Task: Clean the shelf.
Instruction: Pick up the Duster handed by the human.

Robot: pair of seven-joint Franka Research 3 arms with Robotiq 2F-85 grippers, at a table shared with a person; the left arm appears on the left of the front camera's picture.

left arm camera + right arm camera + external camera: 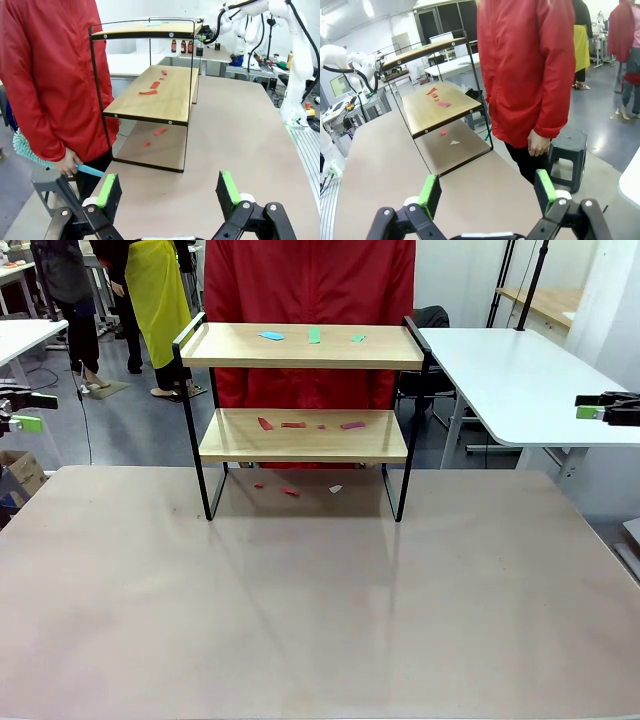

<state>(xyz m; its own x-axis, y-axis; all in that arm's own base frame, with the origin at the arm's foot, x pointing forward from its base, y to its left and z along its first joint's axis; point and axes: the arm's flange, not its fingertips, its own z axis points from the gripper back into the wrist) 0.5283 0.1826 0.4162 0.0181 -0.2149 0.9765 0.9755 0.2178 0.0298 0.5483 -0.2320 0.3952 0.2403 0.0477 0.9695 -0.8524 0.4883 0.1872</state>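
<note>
The shelf (pixel 232 443) stands at the table's far side, two wooden boards in a black frame. Teal and green paper scraps (pixel 314 335) lie on the top board, and red scraps (pixel 293 425) lie on the lower one. More scraps (pixel 290 491) lie on the table beneath it. My left gripper (pixel 35 411) hangs open off the table's left side, far from the shelf (pixel 167 102); its pads (pixel 107 190) stand wide apart with nothing between. My right gripper (pixel 592 406) is open off the right side, its pads (pixel 544 190) likewise apart, facing the shelf (pixel 427 114).
A person in a red jacket (pixel 310 300) stands right behind the shelf, holding a teal duster (pixel 22 145) low in one hand. The brown table (pixel 320 610) is bare in front. A white table (pixel 520 380) sits back right, and a dark stool (pixel 567 145) is beside the person.
</note>
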